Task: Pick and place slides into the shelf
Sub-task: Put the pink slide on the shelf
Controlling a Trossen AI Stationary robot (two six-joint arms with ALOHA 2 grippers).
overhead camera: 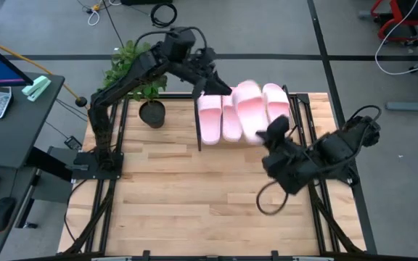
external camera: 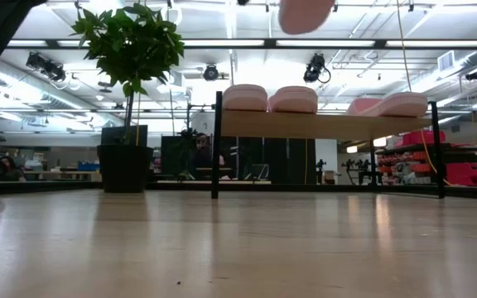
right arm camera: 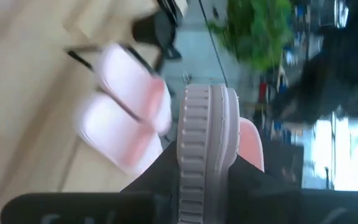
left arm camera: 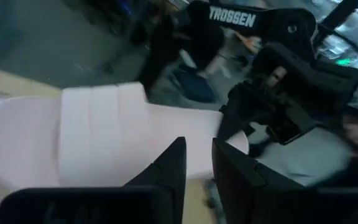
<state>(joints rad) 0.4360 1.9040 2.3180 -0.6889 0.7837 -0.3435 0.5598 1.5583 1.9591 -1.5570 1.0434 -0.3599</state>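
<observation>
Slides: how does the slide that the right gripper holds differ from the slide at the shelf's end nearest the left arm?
The held slide hangs in the air above the shelf, while the end slide rests on its board. The right gripper is shut on the held slide's edge, and it does not touch the end slide. Both are pale pink, with a wide strap.
</observation>
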